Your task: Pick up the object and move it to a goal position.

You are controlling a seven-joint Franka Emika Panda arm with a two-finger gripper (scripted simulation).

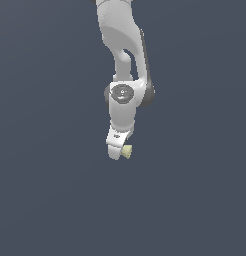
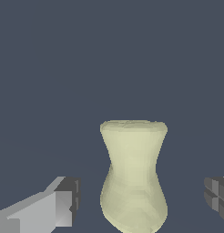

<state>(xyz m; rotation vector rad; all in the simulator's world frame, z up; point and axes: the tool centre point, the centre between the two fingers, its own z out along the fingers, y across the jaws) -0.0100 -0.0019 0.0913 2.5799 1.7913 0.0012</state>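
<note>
The object (image 2: 133,175) is a pale yellow-cream spool with a narrow waist and flared ends. In the wrist view it stands between the two fingers of my gripper (image 2: 143,199), with a clear gap on each side. One fingertip (image 2: 70,200) and the other (image 2: 216,196) both stay apart from it, so the gripper is open. In the exterior view the object (image 1: 127,151) peeks out beside the lower end of my gripper (image 1: 120,152), which hides part of it.
A plain dark grey-blue surface (image 1: 50,200) fills the surroundings in both views. The white arm (image 1: 124,45) comes down from the upper edge of the exterior view. Nothing else shows.
</note>
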